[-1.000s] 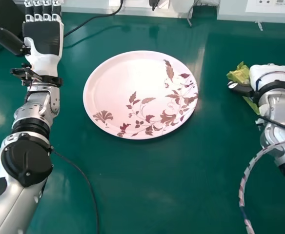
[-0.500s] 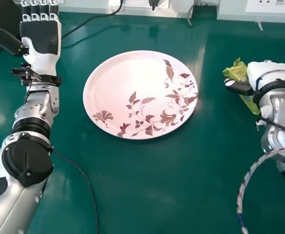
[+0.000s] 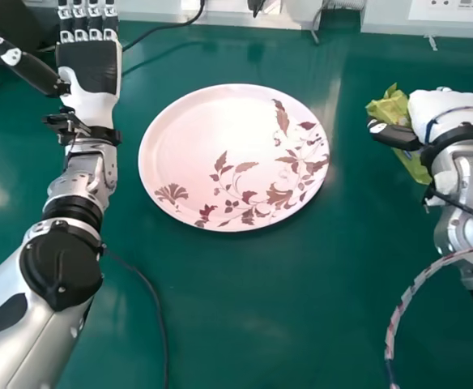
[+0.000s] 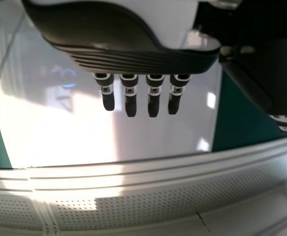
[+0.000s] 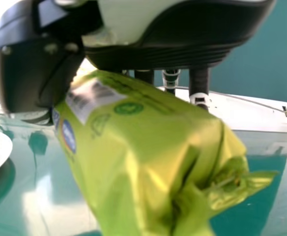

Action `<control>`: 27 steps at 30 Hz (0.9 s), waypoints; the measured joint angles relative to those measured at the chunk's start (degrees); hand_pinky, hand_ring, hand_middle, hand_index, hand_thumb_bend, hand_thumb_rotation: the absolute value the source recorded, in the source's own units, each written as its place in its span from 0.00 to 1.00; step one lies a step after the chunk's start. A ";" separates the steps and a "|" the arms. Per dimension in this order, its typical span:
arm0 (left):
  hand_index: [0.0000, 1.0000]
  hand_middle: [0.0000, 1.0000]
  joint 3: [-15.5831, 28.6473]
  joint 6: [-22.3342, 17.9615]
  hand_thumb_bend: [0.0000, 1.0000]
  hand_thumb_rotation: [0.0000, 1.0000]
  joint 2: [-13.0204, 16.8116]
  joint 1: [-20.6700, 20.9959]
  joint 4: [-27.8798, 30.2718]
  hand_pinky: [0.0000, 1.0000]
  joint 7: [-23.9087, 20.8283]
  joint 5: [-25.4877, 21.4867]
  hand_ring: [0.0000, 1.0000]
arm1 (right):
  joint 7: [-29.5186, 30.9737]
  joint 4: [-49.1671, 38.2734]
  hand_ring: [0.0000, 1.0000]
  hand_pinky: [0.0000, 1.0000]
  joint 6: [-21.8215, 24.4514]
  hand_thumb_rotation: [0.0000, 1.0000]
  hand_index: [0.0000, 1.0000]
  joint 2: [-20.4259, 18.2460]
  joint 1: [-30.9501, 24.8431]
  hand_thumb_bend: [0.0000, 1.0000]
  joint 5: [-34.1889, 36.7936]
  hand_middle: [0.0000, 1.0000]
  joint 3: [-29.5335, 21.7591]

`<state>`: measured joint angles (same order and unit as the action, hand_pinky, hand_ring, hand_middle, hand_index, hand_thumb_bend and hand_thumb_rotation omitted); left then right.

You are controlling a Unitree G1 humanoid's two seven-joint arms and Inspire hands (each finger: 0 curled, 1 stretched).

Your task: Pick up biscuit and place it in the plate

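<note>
- Thumb and fingers of the right hand [image 3: 441, 108], curled round a yellow-green biscuit packet [image 5: 129, 142]; nearly closed, only the packet's thickness between thumb and fingers.
- Held at about half past two from the plate [image 3: 204, 134], well outside the rim; seemingly lifted off the table [image 3: 245, 308], slanting, with a crumpled free end.
- Likely light: slick film outside, stiff but brittle biscuits inside, soft loose folds at the end.
- Best gripped round the full middle with even, gentle pressure; risk of cracked contents under a hard squeeze, of slipping under a slack one. Better not taken by the crumpled end, a likely place for tearing or swinging.
- At the clock's centre, the plate again: pale, floral, glossy, shallow. Next to call for, a carry toward nine o'clock, then a low, flat set-down and slow release against skidding.
- At ten o'clock, the left hand [image 3: 91, 66], idle, fingers straight, nothing in hold.
- Farther out, a black cable [image 3: 160, 316] toward seven and a striped cable [image 3: 416, 285] toward half past four.
</note>
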<state>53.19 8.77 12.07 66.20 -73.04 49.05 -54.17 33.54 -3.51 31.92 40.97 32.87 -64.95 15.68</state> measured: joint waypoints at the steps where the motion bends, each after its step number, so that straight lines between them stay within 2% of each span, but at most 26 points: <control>1: 1.00 1.00 -0.09 0.06 1.00 0.51 0.00 0.00 -0.01 1.00 0.05 0.15 0.96 | 0.07 -0.27 0.22 0.16 -0.14 0.05 0.49 0.03 -0.07 0.49 -0.01 0.29 -0.09; 16: 1.00 0.99 -0.25 -0.43 1.00 0.54 0.02 0.05 -0.03 1.00 -1.33 1.30 0.96 | 2.37 -4.68 0.18 0.12 -2.46 0.06 0.49 0.75 -0.68 0.49 -0.99 0.24 -2.27; 27: 1.00 1.00 -0.43 -1.06 1.00 0.53 -0.05 0.09 -0.03 1.00 -1.65 1.74 0.96 | 4.95 -8.81 0.16 0.10 -2.83 0.05 0.49 1.07 -1.10 0.49 -2.17 0.23 -3.64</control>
<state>52.76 7.72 12.02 66.28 -73.07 47.40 -52.43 38.49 -12.31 29.09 42.04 31.77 -67.12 12.04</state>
